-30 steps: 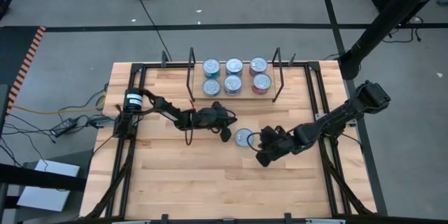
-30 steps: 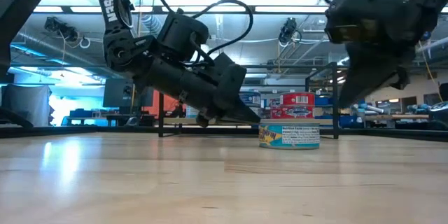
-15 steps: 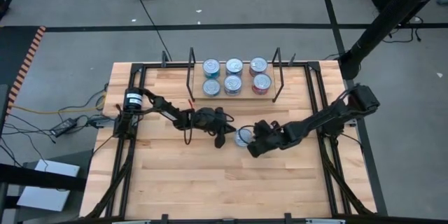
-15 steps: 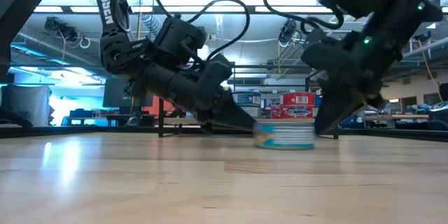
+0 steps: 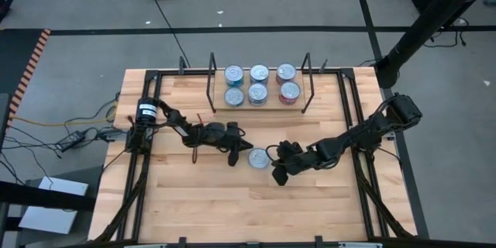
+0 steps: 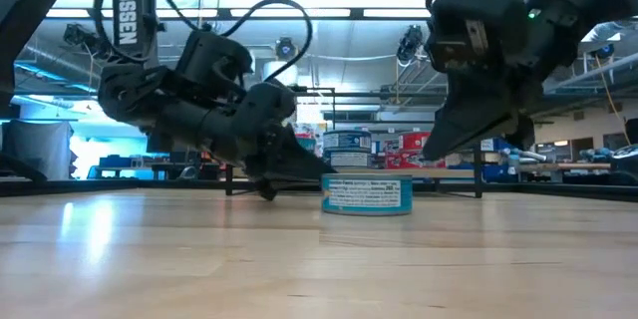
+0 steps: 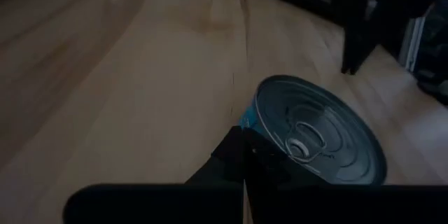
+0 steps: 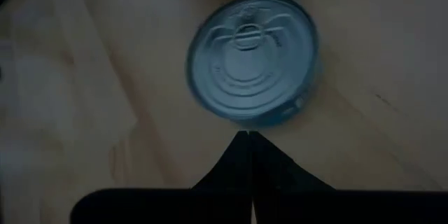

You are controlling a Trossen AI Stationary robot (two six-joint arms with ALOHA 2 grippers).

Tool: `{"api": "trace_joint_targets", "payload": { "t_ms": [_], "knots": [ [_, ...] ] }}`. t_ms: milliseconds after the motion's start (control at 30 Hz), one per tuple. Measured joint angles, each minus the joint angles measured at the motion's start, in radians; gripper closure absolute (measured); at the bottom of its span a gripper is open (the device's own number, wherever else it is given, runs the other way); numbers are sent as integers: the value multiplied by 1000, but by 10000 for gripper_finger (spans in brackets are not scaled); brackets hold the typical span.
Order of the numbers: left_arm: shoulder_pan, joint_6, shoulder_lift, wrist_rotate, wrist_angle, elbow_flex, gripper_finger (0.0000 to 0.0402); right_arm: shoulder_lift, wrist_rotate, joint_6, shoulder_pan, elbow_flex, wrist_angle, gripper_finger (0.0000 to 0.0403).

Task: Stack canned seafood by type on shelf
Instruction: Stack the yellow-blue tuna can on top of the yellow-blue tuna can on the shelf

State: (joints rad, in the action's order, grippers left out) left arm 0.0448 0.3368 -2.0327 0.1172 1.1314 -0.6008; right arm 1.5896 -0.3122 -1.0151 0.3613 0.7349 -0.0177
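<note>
One flat round tin of canned seafood (image 5: 258,157) with a silver lid and blue label stands on the table's middle. My left gripper (image 5: 237,156) is shut, lies low just left of it, and points at its side. My right gripper (image 5: 279,173) is shut and hangs a little above the table (image 6: 436,153), to the tin's right and near side, clear of it (image 8: 249,137). Several more tins (image 5: 259,83) stand on the shelf (image 5: 260,104), between its black wire uprights at the far edge. My left gripper's shut fingertips (image 7: 240,138) reach the loose tin's blue side wall (image 7: 248,118) on its left, slanting slightly down from the table's left. Whether they touch it I cannot tell. The tin stands flat on the table, lid up.
Black frame rails (image 5: 353,116) run along the table's left and right sides. The shelf's wire uprights (image 5: 211,85) (image 5: 308,85) stand at the far middle. Bare wood lies toward the near edge (image 5: 248,209).
My right gripper came down from the right against the loose tin, which slid toward the table's left and near edge. The gripper now hangs slightly above the table, off the tin. My left gripper drew back toward the left and tipped flatter. Both stayed shut.
</note>
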Motion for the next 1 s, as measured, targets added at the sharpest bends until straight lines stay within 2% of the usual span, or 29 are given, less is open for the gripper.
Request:
{"api": "trace_joint_targets", "payload": {
  "t_ms": [133, 300, 400, 700, 867, 1000],
  "knots": [
    [0, 7, 0, -10, 36, 13, 398, 6, -2, 39, 17, 20, 10, 402],
    [-11, -57, 0, -74, -101, -41, 398, 12, -55, 23, 19, 29, -5, 402],
    [-17, -76, -3, -78, -121, -71, 398, 7, -65, 23, 19, 29, -6, 402],
    [-86, -95, -3, 22, -174, -117, 398, -5, 31, 73, 77, 40, -17, 402],
    [-109, -57, -3, 22, -168, -118, 398, -6, 76, 128, 119, 66, -37, 401],
    [-104, -46, -3, -37, -127, -123, 398, -2, 81, 178, 150, 67, -52, 398]
  ]
}}
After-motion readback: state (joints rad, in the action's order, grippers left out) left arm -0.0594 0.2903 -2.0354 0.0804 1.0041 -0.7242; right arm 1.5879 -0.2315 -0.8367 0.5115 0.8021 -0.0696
